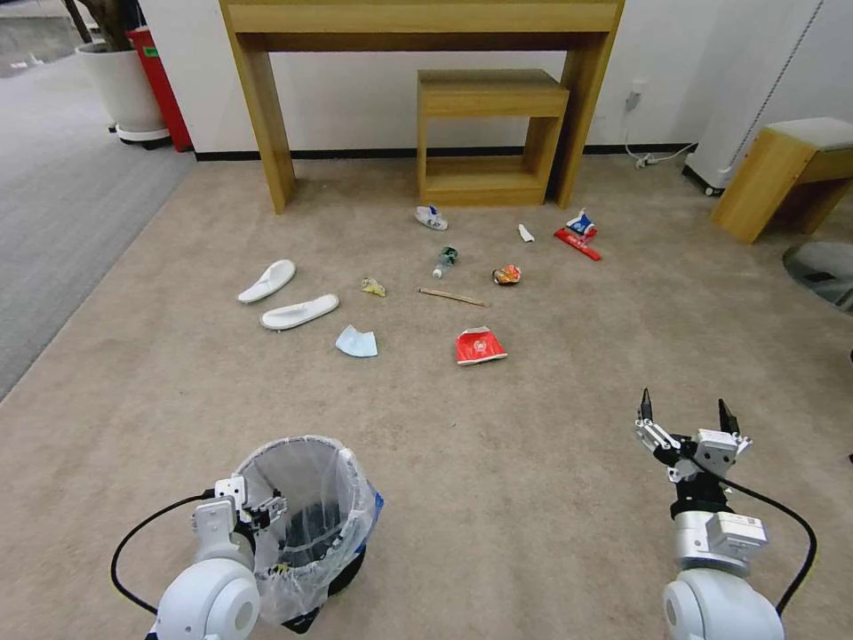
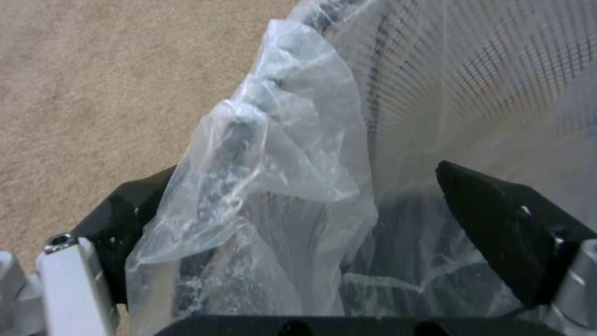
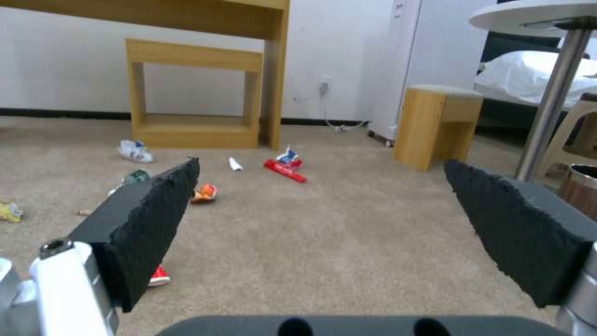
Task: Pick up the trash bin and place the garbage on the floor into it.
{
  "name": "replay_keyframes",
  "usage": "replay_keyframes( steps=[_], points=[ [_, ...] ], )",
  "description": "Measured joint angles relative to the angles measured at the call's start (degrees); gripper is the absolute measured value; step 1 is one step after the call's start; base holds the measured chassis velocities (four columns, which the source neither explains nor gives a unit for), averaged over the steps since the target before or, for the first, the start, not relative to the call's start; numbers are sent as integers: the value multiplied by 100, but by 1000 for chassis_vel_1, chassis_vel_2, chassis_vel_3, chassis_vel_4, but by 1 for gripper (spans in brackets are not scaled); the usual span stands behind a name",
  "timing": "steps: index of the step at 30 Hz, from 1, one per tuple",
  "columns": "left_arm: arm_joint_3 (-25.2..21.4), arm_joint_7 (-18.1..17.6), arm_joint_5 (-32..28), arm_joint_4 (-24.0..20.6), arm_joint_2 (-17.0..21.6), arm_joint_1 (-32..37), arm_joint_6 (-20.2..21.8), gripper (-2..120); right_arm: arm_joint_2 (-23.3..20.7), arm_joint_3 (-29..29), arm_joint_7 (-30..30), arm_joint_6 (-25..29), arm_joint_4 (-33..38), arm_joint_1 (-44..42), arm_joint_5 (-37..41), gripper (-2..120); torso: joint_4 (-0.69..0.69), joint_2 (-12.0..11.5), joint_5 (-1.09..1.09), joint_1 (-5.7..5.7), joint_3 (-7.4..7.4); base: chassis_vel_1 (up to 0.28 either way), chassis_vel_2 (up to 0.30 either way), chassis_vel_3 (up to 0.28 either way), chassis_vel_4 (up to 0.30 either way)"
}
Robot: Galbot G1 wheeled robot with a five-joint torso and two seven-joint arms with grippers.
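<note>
- Beige carpet, the floor (image 1: 533, 444), runs from the robot to a white wall, where a tall wooden bench (image 1: 418, 27) stands over a smaller wooden stand (image 1: 489, 133).
- At the near left, the left pincer (image 1: 267, 514) sits at the rim of the trash bin (image 1: 306, 524), a small black bin lined with a crinkled clear bag.
- From the left wrist, one finger (image 2: 503, 224) is inside the bin against the liner and the other lies outside the bagged rim, so the rim wall lies between them; the pincer is still nearly wide open and only closing, not yet clamped on the trash bin.
- Farther out, the garbage lies spread on the floor, well apart from the bin: two white slippers (image 1: 284, 298), a yellow wrapper (image 1: 373, 287), a blue face mask (image 1: 357, 342), a bottle (image 1: 444, 261), a wooden stick (image 1: 453, 297), a red paper bowl (image 1: 480, 346), an orange crumpled wrapper (image 1: 506, 275), a red bar wrapper (image 1: 577, 244).
- A blue-white carton (image 1: 431, 217) lies just before the wooden stand.
- At the near right, the right pincer (image 1: 686, 418) hovers above bare carpet, fingers spread wide apart and holding nothing, well short of the litter.
</note>
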Motion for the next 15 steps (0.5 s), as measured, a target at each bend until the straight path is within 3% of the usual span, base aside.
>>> replay_keyframes(
  steps=[5, 15],
  points=[
    [-9, 0, 1, -37, 10, 22, -1, 91, 17, 4, 3, -7, 55, -33, -14, 100, 0, 0, 1, 0, 0, 0, 0, 0, 0],
    [-21, -6, -19, -105, 37, 81, -5, 53, 79, 20, 5, -9, 162, -100, -82, 100, 0, 0, 2, 0, 0, 0, 0, 0, 0]
  ],
)
